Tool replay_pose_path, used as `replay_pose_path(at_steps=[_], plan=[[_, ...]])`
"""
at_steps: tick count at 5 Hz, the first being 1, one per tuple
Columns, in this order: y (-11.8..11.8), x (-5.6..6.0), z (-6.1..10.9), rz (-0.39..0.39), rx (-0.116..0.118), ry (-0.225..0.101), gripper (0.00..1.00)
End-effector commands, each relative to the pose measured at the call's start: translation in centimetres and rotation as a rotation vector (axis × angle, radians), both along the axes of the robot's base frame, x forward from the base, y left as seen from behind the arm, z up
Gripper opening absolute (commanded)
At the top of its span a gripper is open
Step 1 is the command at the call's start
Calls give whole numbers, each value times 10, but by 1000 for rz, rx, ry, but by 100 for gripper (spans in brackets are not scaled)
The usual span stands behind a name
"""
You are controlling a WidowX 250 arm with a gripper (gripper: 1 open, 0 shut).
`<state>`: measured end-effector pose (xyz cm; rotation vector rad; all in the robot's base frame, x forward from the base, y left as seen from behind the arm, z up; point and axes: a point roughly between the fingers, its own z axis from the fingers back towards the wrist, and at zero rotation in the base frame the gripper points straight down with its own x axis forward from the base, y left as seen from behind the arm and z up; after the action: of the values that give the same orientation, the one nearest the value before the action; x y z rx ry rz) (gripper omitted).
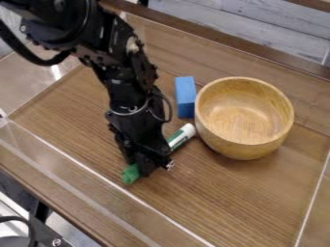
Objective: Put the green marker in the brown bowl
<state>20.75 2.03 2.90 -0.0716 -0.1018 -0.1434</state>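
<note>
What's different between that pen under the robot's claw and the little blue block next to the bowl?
The green marker is slim, long and white with a green label and one green end; the blue block is short, chunky and solid blue. The marker lies flat on the table, slanting toward the brown bowl, while the block stands free beside it. The gripper is shut on the marker; nothing touches the block. Both sit on the wooden table, left of the bowl.
</note>
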Motion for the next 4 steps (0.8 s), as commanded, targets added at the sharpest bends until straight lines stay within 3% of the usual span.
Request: replay_pose_path(at_steps=[1, 3, 4], plan=[[4, 12, 20, 18, 1, -57, 0], [3, 15, 44, 37, -16, -67, 0], [1, 20, 67, 60, -25, -86, 0]])
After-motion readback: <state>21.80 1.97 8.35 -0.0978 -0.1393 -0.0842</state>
